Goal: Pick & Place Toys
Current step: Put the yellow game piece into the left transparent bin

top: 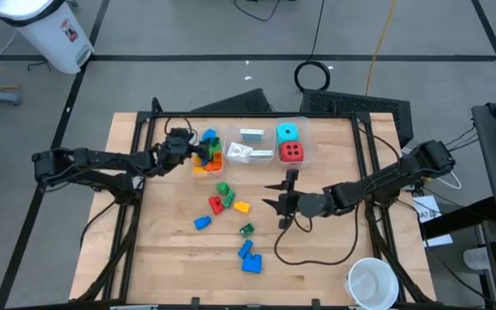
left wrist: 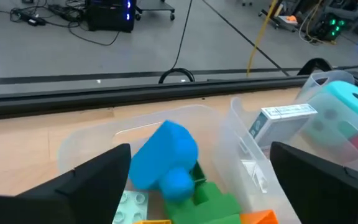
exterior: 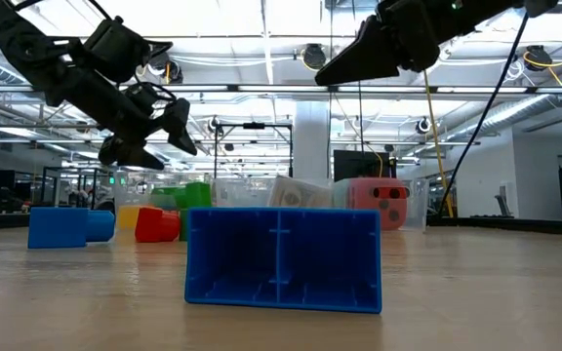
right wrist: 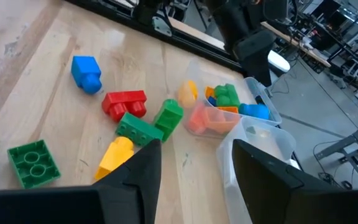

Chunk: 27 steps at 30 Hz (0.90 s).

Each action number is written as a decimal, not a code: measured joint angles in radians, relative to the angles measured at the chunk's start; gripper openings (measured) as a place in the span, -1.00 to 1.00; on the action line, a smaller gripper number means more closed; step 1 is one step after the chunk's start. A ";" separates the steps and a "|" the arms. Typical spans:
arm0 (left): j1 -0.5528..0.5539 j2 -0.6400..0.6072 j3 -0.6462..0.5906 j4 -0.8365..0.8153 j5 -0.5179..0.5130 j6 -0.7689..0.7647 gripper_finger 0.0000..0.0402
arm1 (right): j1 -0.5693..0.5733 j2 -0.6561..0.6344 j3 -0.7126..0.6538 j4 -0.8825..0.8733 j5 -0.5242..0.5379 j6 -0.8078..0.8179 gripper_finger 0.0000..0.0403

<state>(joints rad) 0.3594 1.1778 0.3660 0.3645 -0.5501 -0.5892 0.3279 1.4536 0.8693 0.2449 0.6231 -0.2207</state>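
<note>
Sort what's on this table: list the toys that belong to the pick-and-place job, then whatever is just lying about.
Job:
- loose bricks on the table
- blue brick in the left bin
- cyan die
- red die
- cards

Lying about:
- clear bins
- white cup
- black cable on the floor
</note>
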 joint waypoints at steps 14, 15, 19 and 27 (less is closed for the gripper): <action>-0.041 0.000 0.000 0.086 0.080 -0.038 0.70 | -0.078 0.242 0.020 0.231 -0.374 0.252 0.08; -0.043 0.000 0.000 0.090 0.086 -0.037 0.70 | -0.081 0.270 0.025 0.233 -0.367 0.254 0.16; -0.047 0.000 0.000 0.089 0.089 -0.035 0.70 | -0.110 0.395 0.078 0.253 -0.362 0.231 0.44; -0.049 0.000 0.000 0.082 0.110 -0.035 0.70 | -0.177 0.534 0.114 0.248 -0.366 0.286 0.55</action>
<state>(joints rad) 0.3099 1.1778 0.3660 0.4465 -0.4404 -0.6243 0.1513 1.9879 0.9836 0.4926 0.2573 0.0650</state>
